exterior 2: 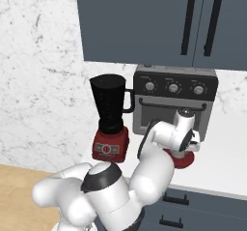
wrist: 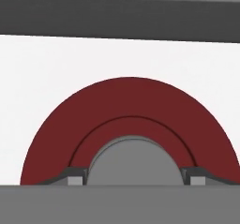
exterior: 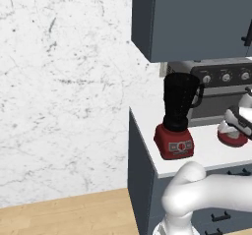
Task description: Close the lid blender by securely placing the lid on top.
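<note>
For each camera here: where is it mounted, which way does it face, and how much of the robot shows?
Left base view: behind-left of the arm, facing the blender and the counter; white arm at lower right.
Right base view: behind-right, facing the oven; arm fills lower left, end effector over the lid.
Hand view: on the hand, looking down at the lid; fingertips straddle its knob.
Both base views share blender and lid.

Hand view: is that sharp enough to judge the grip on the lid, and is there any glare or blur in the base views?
Hand view: sharp, evenly lit, no glare; the lid is cropped by the bottom edge. The gripper has its fingertips beside the lid's grey centre knob. Left base view: crisp; the blender jar is dark, without highlights. Right base view: slightly soft, and the arm hides most of the lid.
</note>
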